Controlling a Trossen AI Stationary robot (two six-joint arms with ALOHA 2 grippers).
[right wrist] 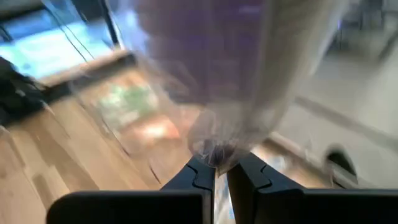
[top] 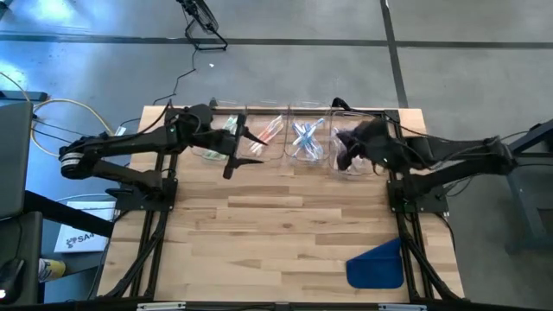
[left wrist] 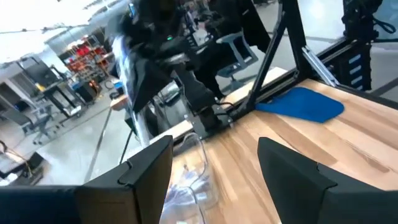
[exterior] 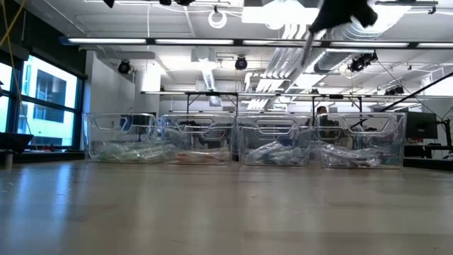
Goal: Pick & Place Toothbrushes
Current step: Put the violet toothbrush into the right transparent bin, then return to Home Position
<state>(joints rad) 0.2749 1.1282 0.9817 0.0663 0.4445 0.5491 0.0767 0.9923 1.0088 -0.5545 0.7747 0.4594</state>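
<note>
Four clear plastic bins (top: 285, 138) stand in a row at the far edge of the wooden tabletop (top: 285, 233), holding the thin toothbrushes (top: 307, 138) sorted by colour. The right gripper (right wrist: 221, 163) hangs above the rightmost bin, jaws pinching a clear, crinkled plastic packet (right wrist: 249, 81). The left gripper (left wrist: 214, 168) hovers over the left bins, jaws spread and empty. I judge the packet should be held well over its bin before release. Only the high view shows the blue flat piece (top: 378, 265) near the front right corner together with both arms; the right wrist view alone shows the pinch.
</note>
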